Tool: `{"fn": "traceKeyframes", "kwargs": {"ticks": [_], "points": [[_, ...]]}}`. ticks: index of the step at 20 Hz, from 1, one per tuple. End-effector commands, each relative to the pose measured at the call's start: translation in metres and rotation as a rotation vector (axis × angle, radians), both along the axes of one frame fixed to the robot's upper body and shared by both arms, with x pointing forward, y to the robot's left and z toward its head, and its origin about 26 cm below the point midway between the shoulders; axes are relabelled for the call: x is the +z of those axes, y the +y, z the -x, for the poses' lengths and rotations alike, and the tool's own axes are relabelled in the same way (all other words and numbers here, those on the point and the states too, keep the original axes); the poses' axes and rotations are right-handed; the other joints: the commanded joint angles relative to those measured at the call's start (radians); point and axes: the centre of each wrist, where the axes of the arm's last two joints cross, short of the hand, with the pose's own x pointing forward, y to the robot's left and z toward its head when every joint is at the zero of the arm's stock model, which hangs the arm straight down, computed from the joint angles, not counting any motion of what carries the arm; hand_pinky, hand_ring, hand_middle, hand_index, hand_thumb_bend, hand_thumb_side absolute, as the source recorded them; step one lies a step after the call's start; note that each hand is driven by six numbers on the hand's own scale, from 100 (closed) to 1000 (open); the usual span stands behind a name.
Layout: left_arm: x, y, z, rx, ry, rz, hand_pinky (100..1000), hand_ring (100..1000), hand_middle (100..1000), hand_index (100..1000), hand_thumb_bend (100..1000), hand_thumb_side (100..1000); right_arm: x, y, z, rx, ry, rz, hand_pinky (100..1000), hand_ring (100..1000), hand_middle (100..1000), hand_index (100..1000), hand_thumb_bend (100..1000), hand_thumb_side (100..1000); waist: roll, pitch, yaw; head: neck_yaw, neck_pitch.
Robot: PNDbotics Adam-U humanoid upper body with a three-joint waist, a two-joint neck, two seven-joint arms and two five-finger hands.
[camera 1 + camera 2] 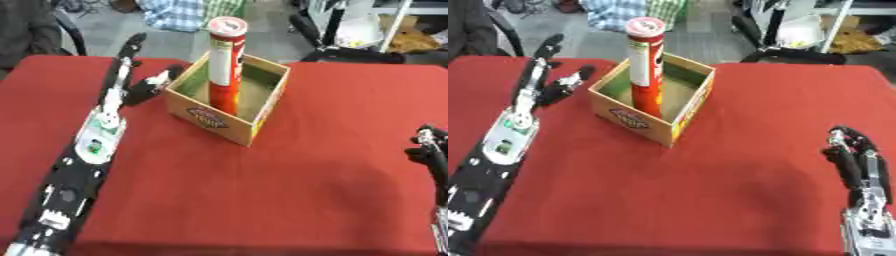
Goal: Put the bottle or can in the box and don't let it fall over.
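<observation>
The tall red cylindrical can with a pale lid [225, 65] is standing upright inside the open cardboard box [262, 116] near the far edge of the red-covered desk [710, 190], close to the box's front wall. The left robot hand [131, 75] is hovering above the desk just beside the box's left wall with its fingers straight, grasping nothing — and that is where the risk seems to be sitting: a sideways sweep while pulling away could be nudging the box and tipping the top-heavy can. The right robot hand [852, 155] is hovering released at the desk's near right corner, well apart. The box is carrying an oval logo on its front, and the can a label — neither is readable.
</observation>
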Motion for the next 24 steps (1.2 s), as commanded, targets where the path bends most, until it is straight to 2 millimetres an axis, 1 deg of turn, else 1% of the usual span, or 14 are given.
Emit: {"fn": "traceKeyframes", "kwargs": {"ticks": [1,3,4,6,8,12,16,19,24], "points": [[0.021,0.021,0.032,-0.031,-0.061,0.015,863,954,971,939,664,690,0.008,-0.006,-0.001,-0.01,-0.022,0.02,685,596,618,812,100,701,0.021,-0.013,0.009,-0.007,0.005],[0.005,0.032,0.052,-0.03,-0.01,0.014,848,933,957,926,617,689,0.007,-0.006,-0.001,-0.006,-0.021,0.02,685,596,618,812,100,696,0.023,-0.015,0.015,-0.008,0.005],[-0.005,0.036,0.061,-0.01,0.016,0.034,846,932,955,922,610,685,0.007,-0.005,-0.001,-0.004,-0.021,0.02,685,596,618,812,100,687,0.022,-0.016,0.016,-0.011,0.005],[-0.021,0.04,0.075,0.037,0.057,0.084,839,927,952,918,587,679,0.007,-0.004,-0.001,0.004,-0.023,0.021,685,597,619,812,100,659,0.02,-0.019,0.019,-0.014,0.005],[-0.032,0.041,0.082,0.071,0.093,0.128,830,920,946,912,569,672,0.007,-0.004,-0.001,0.009,-0.021,0.022,685,597,619,812,100,643,0.017,-0.022,0.024,-0.014,0.005],[-0.041,0.04,0.083,0.089,0.12,0.16,829,919,945,908,568,660,0.006,-0.002,-0.002,0.025,-0.022,0.025,686,598,619,813,100,620,0.014,-0.027,0.018,-0.009,0.005],[-0.047,0.039,0.083,0.072,0.136,0.172,829,920,946,908,565,661,0.004,-0.002,-0.001,0.031,-0.013,0.026,686,598,619,813,100,643,0.011,-0.027,0.023,-0.015,0.005],[-0.049,0.039,0.084,0.065,0.144,0.176,830,920,947,909,563,661,0.004,-0.001,-0.001,0.037,-0.012,0.026,687,599,619,814,100,639,0.011,-0.025,0.02,-0.009,0.005],[-0.047,0.04,0.084,0.058,0.139,0.168,831,921,947,910,569,661,0.003,-0.001,-0.001,0.041,-0.004,0.026,688,600,620,815,100,648,0.009,-0.023,0.024,-0.013,0.005]]}}
